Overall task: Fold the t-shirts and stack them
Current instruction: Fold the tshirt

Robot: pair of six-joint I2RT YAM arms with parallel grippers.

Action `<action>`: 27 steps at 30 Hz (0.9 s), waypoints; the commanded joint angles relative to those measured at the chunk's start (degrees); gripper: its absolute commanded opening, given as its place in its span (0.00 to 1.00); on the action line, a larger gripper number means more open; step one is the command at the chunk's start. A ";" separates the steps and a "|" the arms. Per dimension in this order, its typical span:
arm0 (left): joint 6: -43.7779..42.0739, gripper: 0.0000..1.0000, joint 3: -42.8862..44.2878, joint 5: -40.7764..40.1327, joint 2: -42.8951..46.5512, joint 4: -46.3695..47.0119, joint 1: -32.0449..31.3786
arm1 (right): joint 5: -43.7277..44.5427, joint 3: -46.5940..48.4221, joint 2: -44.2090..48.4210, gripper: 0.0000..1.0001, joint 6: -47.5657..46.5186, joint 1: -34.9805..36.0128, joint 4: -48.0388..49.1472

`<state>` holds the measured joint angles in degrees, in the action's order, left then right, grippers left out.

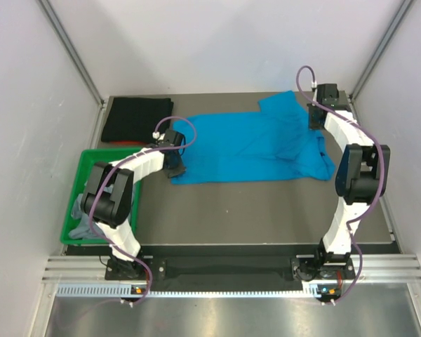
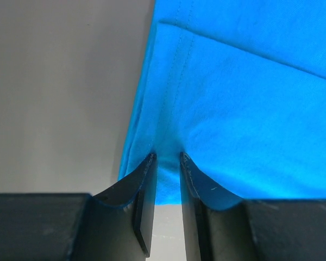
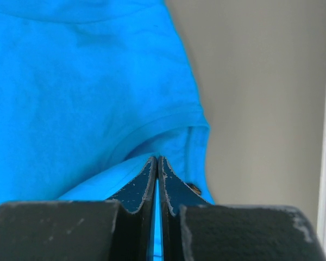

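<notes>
A bright blue t-shirt [image 1: 252, 147] lies spread across the middle of the table, partly folded over itself. At its left edge my left gripper [image 1: 175, 165] is mostly shut, and in the left wrist view the gripper [image 2: 167, 156] has the hem of the blue t-shirt [image 2: 250, 98] lying between its parted fingertips. My right gripper [image 1: 316, 116] is at the shirt's back right. In the right wrist view it [image 3: 157, 159] is shut and empty above the blue t-shirt [image 3: 70, 81]. A black t-shirt [image 1: 137, 119] lies folded at the back left. A grey t-shirt [image 1: 81, 210] sits crumpled in the bin.
A green plastic bin [image 1: 69, 203] stands at the left edge of the table beside the left arm. White walls close in the table on the left, the back and the right. A metal rail runs along the near edge.
</notes>
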<state>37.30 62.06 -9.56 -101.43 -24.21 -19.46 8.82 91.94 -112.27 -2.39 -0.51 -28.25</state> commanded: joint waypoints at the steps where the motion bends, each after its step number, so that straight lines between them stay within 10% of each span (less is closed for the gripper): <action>1: -1.88 0.29 -0.01 -5.29 -1.06 -5.32 1.09 | -2.22 0.52 1.53 0.00 -1.91 2.36 3.90; 27: -1.62 0.30 -2.82 -7.14 -1.23 -4.97 1.09 | 4.89 -3.43 -2.87 0.00 -14.48 6.75 17.88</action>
<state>37.34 61.80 -11.27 -101.41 -24.16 -19.46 13.06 88.77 -114.74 -15.00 5.52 -14.98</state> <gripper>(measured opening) 0.298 0.007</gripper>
